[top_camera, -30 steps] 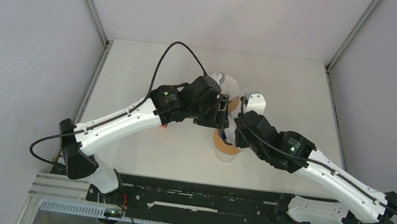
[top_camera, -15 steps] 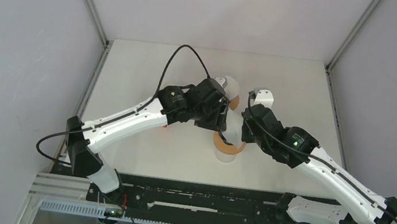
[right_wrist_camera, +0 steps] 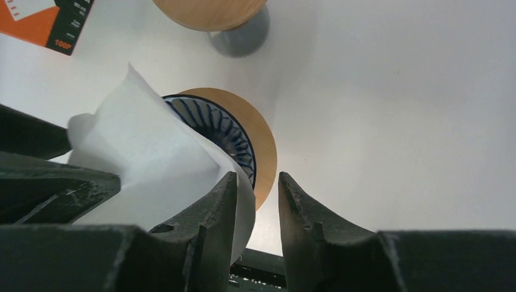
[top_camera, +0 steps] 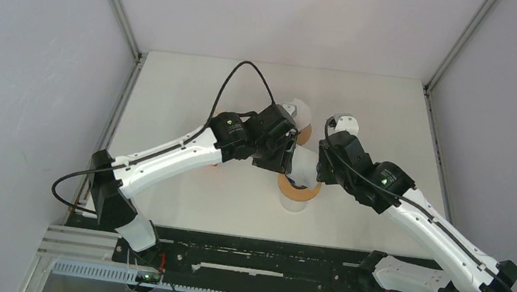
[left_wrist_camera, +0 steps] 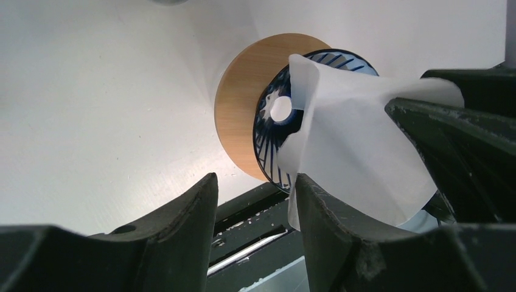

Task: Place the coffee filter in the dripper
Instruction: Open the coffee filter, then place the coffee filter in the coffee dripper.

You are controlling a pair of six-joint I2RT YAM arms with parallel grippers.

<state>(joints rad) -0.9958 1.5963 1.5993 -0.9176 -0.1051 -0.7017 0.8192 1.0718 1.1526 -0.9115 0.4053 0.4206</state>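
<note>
In the top view the left arm (top_camera: 163,160) reaches in from the lower left, and the left jaws stand at the centre of the frame, just left of the filter (top_camera: 304,163). The left wrist view shows them apart with nothing between them. The paper lies behind the right-hand finger (left_wrist_camera: 341,231), and I cannot tell whether it touches. The filter is a flattish white fold tilted over the dripper (top_camera: 298,190), covering part of its blue ribbed cone but not seated in it. It is probably poised there so it can be spread and pressed down. The right jaws stand just right of the filter, slightly apart, with the paper's edge in the gap against one finger (right_wrist_camera: 207,219), not pinched as far as I can see. What carries the paper is unclear.

Room is tight at the centre: both arms crowd the dripper, and a second wooden disc (right_wrist_camera: 207,12) and an orange box (right_wrist_camera: 42,24) sit just beyond it. The surface (top_camera: 188,84) is bare at upper left and far right, up to the grey walls, so backing outward or upward looks the safest way out
</note>
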